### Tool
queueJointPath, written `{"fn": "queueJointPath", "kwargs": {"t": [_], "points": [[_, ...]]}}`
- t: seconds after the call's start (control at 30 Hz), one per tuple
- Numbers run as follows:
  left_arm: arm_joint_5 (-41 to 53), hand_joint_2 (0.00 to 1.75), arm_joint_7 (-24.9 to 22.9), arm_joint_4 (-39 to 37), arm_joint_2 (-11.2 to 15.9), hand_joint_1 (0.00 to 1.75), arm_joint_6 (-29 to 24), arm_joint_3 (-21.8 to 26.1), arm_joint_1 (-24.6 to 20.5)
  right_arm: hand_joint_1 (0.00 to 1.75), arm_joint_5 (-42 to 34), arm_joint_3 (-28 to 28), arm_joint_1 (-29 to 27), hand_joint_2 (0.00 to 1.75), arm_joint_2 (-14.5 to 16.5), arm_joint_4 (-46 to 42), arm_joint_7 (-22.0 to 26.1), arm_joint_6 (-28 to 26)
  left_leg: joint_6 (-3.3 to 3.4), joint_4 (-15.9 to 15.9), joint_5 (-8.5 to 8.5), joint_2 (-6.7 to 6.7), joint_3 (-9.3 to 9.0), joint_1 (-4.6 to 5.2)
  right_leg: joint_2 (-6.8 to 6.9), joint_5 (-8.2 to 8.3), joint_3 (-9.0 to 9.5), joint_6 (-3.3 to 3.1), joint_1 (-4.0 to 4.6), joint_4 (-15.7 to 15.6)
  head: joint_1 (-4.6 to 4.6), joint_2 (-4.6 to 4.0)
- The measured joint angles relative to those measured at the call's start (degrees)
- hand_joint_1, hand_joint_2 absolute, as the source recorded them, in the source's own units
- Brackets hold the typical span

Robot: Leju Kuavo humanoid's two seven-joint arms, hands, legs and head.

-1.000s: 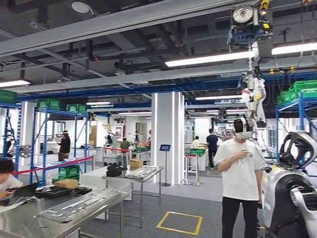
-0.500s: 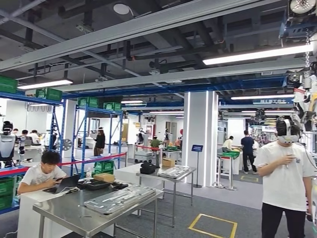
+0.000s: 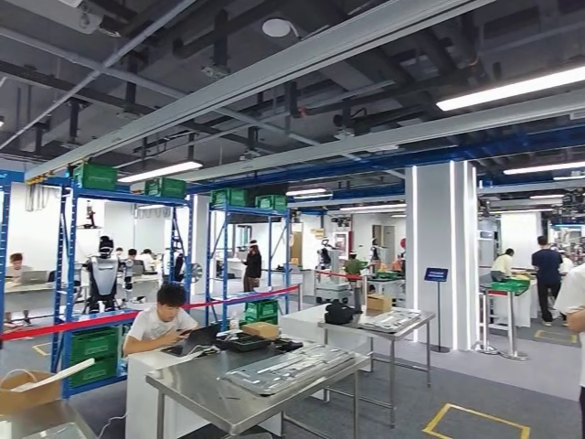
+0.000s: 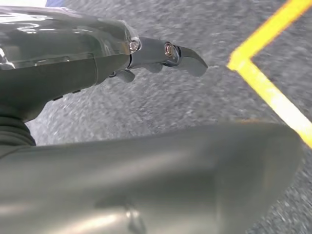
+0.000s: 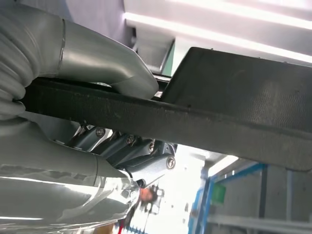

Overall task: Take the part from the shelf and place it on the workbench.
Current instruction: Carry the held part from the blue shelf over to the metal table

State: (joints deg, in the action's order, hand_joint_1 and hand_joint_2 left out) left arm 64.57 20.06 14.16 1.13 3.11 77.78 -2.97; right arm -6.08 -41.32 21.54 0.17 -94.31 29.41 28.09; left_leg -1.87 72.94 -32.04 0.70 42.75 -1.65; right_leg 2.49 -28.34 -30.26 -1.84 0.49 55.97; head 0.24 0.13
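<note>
We are turning left across the workshop floor: over the last second the whole head view has been sliding right, the person in the white shirt slipping toward the right edge while the blue shelves and the steel table swing into the middle. That is our camera moving, not the room. In the right wrist view, our right hand is clamping a flat dark part, thumb lying over its upper face and the darker fingers pressing from beneath; the part is running out well past the fingertips. Our left hand is hanging over the grey floor near a yellow floor line, fingers lying straight and holding nothing. We are judging the pick done and the carry under way: the table, already bearing a long metal panel, is lying ahead of the right hand and still well apart from it.
</note>
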Motion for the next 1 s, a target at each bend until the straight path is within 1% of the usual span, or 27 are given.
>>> {"fn": "queueJointPath", "kwargs": {"t": [0.03,0.1,0.17,0.2,0.27,0.3,0.33,0.37,0.4,0.43,0.47,0.5,0.53,0.57,0.6,0.63,0.67,0.7,0.73,0.77,0.8,0.83,0.87,0.9,0.93,0.97,1.0], "points": [[-0.17,1.75,-0.09,0.01,0.0,0.0,-0.04,0.15,0.09,1.75,-0.01,-0.01,-0.01,1.75,0.01,0.03,-0.06,0.03,-0.35,-1.41,1.17,-0.33,-0.87,-0.28,0.74,-0.17,0.03,0.26,-0.13,0.13,0.0,0.0],[-0.44,1.75,-0.15,0.04,-0.04,0.0,-0.21,0.36,0.1,1.75,-0.02,-0.01,0.04,1.75,0.06,0.04,-0.14,0.04,-0.96,-8.09,4.22,-2.3,-4.58,-0.46,2.04,-0.76,0.04,1.11,-0.34,0.71,0.0,0.0],[-0.45,1.75,-0.23,0.09,-0.11,0.0,-0.46,0.43,-0.1,1.75,-0.03,0.0,0.14,1.75,0.13,0.04,-0.25,0.07,-0.4,-12.6,5.56,-3.76,-6.81,-0.19,3.11,-1.41,-0.02,2.03,-0.23,1.47,-0.01,0.0],[-0.45,1.75,-0.29,0.11,-0.15,0.0,-0.56,0.47,-0.15,1.75,-0.04,0.01,0.18,1.75,0.14,0.04,-0.3,0.08,0.16,-13.02,5.38,-3.78,-6.88,0.04,3.55,-1.58,-0.03,2.31,-0.12,1.65,-0.02,0.0],[-0.45,1.75,-0.43,0.14,-0.15,0.0,-0.63,0.59,0.0,1.75,-0.06,0.01,0.25,1.75,0.17,0.04,-0.37,0.1,1.22,-13.07,5.5,-2.59,-6.71,0.2,4.09,-1.8,0.17,2.61,-0.3,1.7,-0.03,0.0],[-0.45,1.75,-0.46,0.14,-0.15,0.0,-0.62,0.69,0.07,1.75,-0.06,0.01,0.27,1.75,0.19,0.04,-0.37,0.11,1.57,-13.11,5.56,-2.1,-6.69,0.25,3.4,-2.32,0.12,2.76,-0.54,2.09,-0.04,0.0],[-0.48,1.75,-0.5,0.15,-0.15,0.0,-0.6,0.79,0.06,1.75,-0.07,0.02,0.29,1.75,0.2,0.03,-0.37,0.12,1.89,-13.16,5.63,-1.57,-6.69,0.26,2.19,-3.4,-0.3,2.89,-0.74,3.36,-0.04,0.0],[-0.55,1.75,-0.51,0.16,-0.15,0.0,-0.54,0.89,-0.04,1.75,-0.07,0.03,0.3,1.75,0.19,0.04,-0.37,0.14,2.2,-13.2,5.71,-1.02,-6.7,0.26,0.65,-5.06,-1.28,2.99,-0.89,5.82,-0.04,0.0],[-0.66,1.75,-0.49,0.16,-0.15,0.0,-0.44,0.97,-0.19,1.75,-0.08,0.03,0.26,1.75,0.15,0.1,-0.37,0.16,2.43,-13.2,5.76,-0.44,-6.65,0.34,-0.78,-7.01,-2.8,2.92,-0.95,9.34,-0.04,0.0],[-0.78,1.75,-0.46,0.17,-0.15,0.0,-0.31,1.06,-0.35,1.75,-0.08,0.04,0.2,1.75,0.12,0.2,-0.36,0.19,2.61,-13.2,5.8,0.22,-6.62,0.47,-1.52,-8.77,-4.63,2.8,-0.93,13.31,-0.04,0.0],[-0.89,1.75,-0.41,0.17,-0.15,0.0,-0.17,1.16,-0.44,1.75,-0.08,0.04,0.13,1.75,0.08,0.34,-0.35,0.21,2.78,-13.2,5.85,0.93,-6.6,0.67,-1.87,-9.81,-6.24,2.63,-0.89,16.58,-0.04,0.0],[-0.95,1.75,-0.36,0.17,-0.15,0.0,-0.06,1.26,-0.47,1.75,-0.08,0.03,0.09,1.75,0.07,0.48,-0.33,0.24,2.88,-13.2,5.89,1.68,-6.59,0.87,-2.07,-9.78,-7.12,2.37,-0.8,18.14,-0.04,0.0],[-0.98,1.75,-0.32,0.17,-0.15,0.0,0.01,1.35,-0.44,1.75,-0.08,0.04,0.07,1.75,0.07,0.57,-0.29,0.29,2.95,-13.19,5.93,2.47,-6.63,1.06,-2.31,-8.61,-7.0,2.0,-0.64,17.47,-0.04,0.0],[-0.99,1.75,-0.28,0.17,-0.15,0.0,0.05,1.4,-0.4,1.75,-0.08,0.04,0.11,1.75,0.07,0.61,-0.23,0.36,2.99,-13.19,5.96,3.27,-6.71,1.19,-2.84,-6.49,-5.88,1.53,-0.39,14.68,-0.04,0.0],[-0.99,1.75,-0.26,0.17,-0.17,0.0,0.06,1.43,-0.38,1.75,-0.08,0.05,0.18,1.75,0.07,0.61,-0.16,0.44,3.02,-13.21,5.99,4.04,-6.77,1.19,-4.07,-4.15,-4.26,0.96,-0.09,10.75,-0.04,0.0],[-0.98,1.75,-0.25,0.17,-0.3,0.0,0.06,1.44,-0.44,1.75,-0.08,0.06,0.22,1.75,0.07,0.61,-0.09,0.52,2.98,-13.2,6.07,4.77,-6.74,1.2,-5.83,-2.29,-2.83,0.41,0.07,7.25,-0.03,0.0],[-0.96,1.75,-0.24,0.19,-0.39,0.0,0.04,1.45,-0.53,1.75,-0.09,0.09,0.26,1.75,0.07,0.61,-0.02,0.58,2.84,-13.2,6.2,5.49,-6.6,0.99,-7.26,-1.07,-1.85,0.05,0.22,4.76,-0.04,0.02],[-0.94,1.75,-0.24,0.2,-0.49,0.0,0.01,1.45,-0.59,1.75,-0.09,0.11,0.28,1.75,0.06,0.61,0.02,0.63,2.62,-13.23,6.38,6.17,-6.36,0.73,-8.2,-0.63,-1.46,-0.18,0.34,3.55,-0.05,0.03],[-0.91,1.75,-0.24,0.21,-0.57,0.0,-0.04,1.47,-0.58,1.75,-0.09,0.14,0.3,1.75,0.07,0.62,0.03,0.66,2.29,-13.32,6.62,6.9,-6.12,0.53,-8.21,-0.58,-1.37,-0.24,0.39,3.25,-0.07,0.04],[-0.88,1.75,-0.24,0.22,-0.55,0.0,-0.1,1.49,-0.47,1.75,-0.09,0.16,0.37,1.75,0.12,0.6,0.04,0.68,1.97,-13.42,6.81,7.47,-5.94,0.34,-7.33,-0.51,-1.11,-0.21,0.39,2.54,-0.09,0.04],[-0.85,1.75,-0.23,0.22,-0.57,0.0,-0.16,1.53,-0.3,1.75,-0.09,0.15,0.42,1.75,0.22,0.6,0.04,0.69,1.77,-13.37,6.77,6.99,-5.73,0.42,-6.39,-0.39,-0.79,-0.14,0.3,1.78,-0.08,0.02],[-0.81,1.75,-0.2,0.22,-0.59,0.0,-0.25,1.56,-0.2,1.75,-0.09,0.15,0.48,1.75,0.33,0.6,0.05,0.7,1.6,-12.73,6.18,5.69,-5.33,0.6,-5.48,-0.22,-0.44,-0.08,0.18,0.99,-0.07,0.01],[-0.79,1.75,-0.16,0.22,-0.61,0.0,-0.33,1.6,-0.25,1.75,-0.1,0.15,0.52,1.75,0.43,0.6,0.06,0.7,1.44,-11.09,4.98,3.94,-4.54,0.74,-4.52,-0.06,-0.16,-0.02,0.04,0.28,-0.06,0.01],[-0.77,1.75,-0.12,0.22,-0.61,0.0,-0.41,1.61,-0.39,1.75,-0.1,0.15,0.48,1.75,0.48,0.61,0.05,0.71,1.26,-8.39,3.29,2.07,-3.3,0.78,-3.59,0.06,-0.07,0.05,0.05,0.09,-0.04,0.0],[-0.72,1.75,-0.08,0.22,-0.61,0.0,-0.48,1.62,-0.61,1.75,-0.1,0.15,0.42,1.75,0.49,0.65,0.05,0.72,0.95,-4.94,1.47,0.98,-1.78,0.7,-2.67,0.06,-0.08,0.02,0.07,0.06,-0.04,0.0],[-0.63,1.75,-0.05,0.22,-0.61,0.0,-0.51,1.62,-0.78,1.75,-0.09,0.15,0.35,1.75,0.49,0.71,0.03,0.73,0.64,-1.76,0.19,0.49,-0.42,0.51,-1.67,0.02,-0.1,0.06,0.07,0.08,-0.03,0.0],[-0.54,1.75,-0.04,0.22,-0.62,0.0,-0.52,1.62,-0.8,1.75,-0.09,0.14,0.28,1.75,0.49,0.78,0.02,0.74,0.33,0.1,-0.23,0.17,0.25,0.3,-0.73,-0.04,-0.11,0.14,0.06,0.09,-0.03,0.0]]}}
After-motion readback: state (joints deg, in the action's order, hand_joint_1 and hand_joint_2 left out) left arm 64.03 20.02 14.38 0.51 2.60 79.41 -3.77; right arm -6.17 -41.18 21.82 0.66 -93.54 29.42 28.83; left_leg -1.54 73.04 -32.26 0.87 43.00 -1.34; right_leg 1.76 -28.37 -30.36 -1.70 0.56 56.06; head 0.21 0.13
